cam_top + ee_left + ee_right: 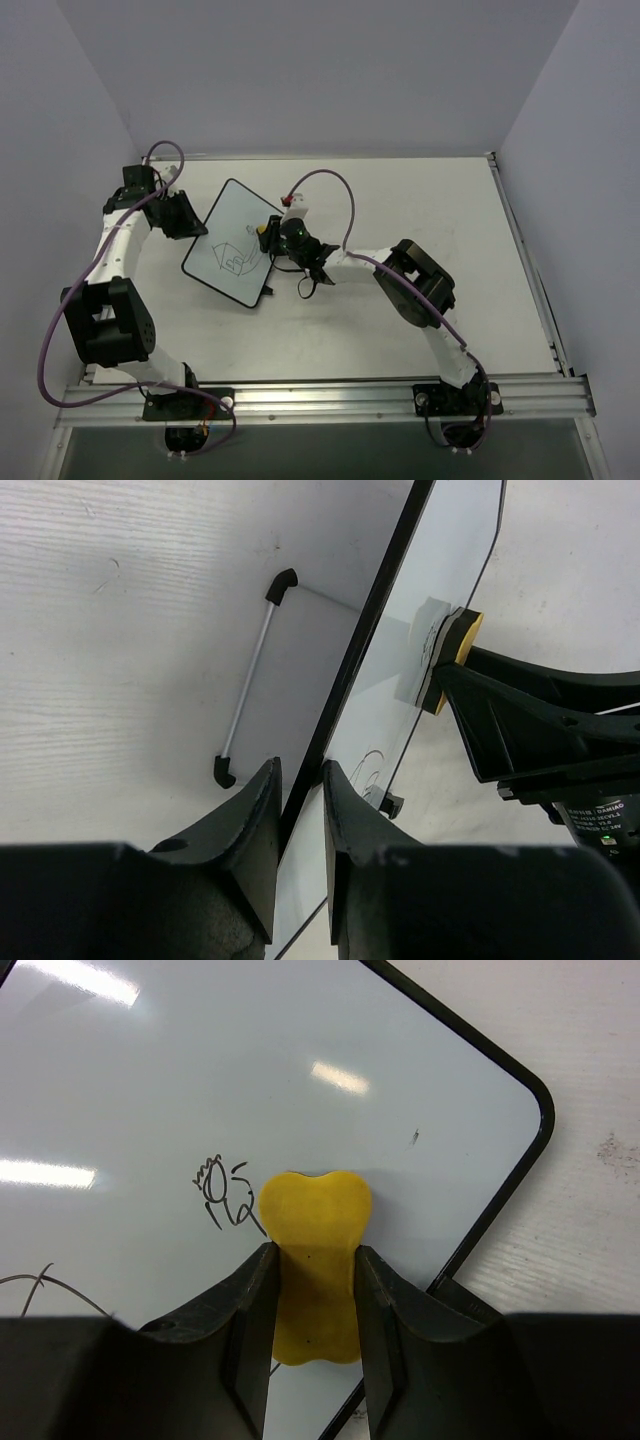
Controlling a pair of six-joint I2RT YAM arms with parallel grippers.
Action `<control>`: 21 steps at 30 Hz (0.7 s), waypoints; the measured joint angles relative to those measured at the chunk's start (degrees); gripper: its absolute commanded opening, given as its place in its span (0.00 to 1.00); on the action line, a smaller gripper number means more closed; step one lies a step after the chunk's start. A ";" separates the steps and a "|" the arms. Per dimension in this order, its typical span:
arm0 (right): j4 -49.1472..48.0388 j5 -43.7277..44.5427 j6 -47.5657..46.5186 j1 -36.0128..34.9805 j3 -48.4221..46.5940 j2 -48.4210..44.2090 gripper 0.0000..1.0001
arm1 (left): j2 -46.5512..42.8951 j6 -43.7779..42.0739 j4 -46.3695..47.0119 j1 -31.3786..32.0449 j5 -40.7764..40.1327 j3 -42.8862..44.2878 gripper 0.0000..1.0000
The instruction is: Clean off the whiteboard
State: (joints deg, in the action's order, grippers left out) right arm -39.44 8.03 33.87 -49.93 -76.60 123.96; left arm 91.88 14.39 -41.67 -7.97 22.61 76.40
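The whiteboard [228, 225] lies turned like a diamond at the table's left middle, with a thin black line drawing [236, 260] on its near part. My left gripper [198, 231] is shut on its left rim; in the left wrist view the jaws [300, 778] pinch the black rim and the board [455, 540] looks tilted up. My right gripper [272, 238] is shut on a yellow eraser [264, 231] and presses it onto the board near its right corner. In the right wrist view the eraser [314, 1208] sits between the fingers [255, 1300], just right of a small scribble [222, 1192] on the board [200, 1070].
The white table [420, 200] is walled by grey panels at the back and sides. A thin metal rod with two black feet [250, 675] shows under the board. The right arm's cable [335, 190] loops above the board's right corner.
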 measured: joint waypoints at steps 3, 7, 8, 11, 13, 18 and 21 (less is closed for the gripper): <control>-0.74 0.02 0.44 0.02 0.55 0.00 0.00 | -0.28 -0.09 0.83 0.09 -0.48 -0.85 0.02; -1.79 0.04 0.92 0.26 1.25 0.00 0.00 | -1.14 -0.66 1.18 1.77 -3.80 -1.11 0.02; -1.81 -0.02 1.14 0.70 1.29 0.00 0.00 | -1.36 -1.01 1.18 2.54 -5.22 -1.11 0.02; -1.97 -1.09 2.01 1.70 1.77 -0.02 0.00 | -1.92 -1.55 1.14 4.55 -9.27 -1.11 0.02; -1.05 -1.81 2.14 2.71 1.81 -0.02 0.00 | -2.16 -1.81 1.16 6.01 -12.39 -1.09 0.02; 2.71 -3.89 2.12 4.98 0.09 0.07 0.00 | -2.47 -2.05 0.79 9.09 -17.88 -1.05 0.02; 4.81 -4.39 2.08 5.18 -1.46 0.46 0.00 | -2.58 -2.01 0.33 9.94 -19.89 -1.05 0.02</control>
State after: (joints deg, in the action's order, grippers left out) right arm -34.63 3.64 35.94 -44.75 -78.06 124.42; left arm 89.30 12.38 -41.34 1.98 2.72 75.35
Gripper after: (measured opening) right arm 0.293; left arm 0.273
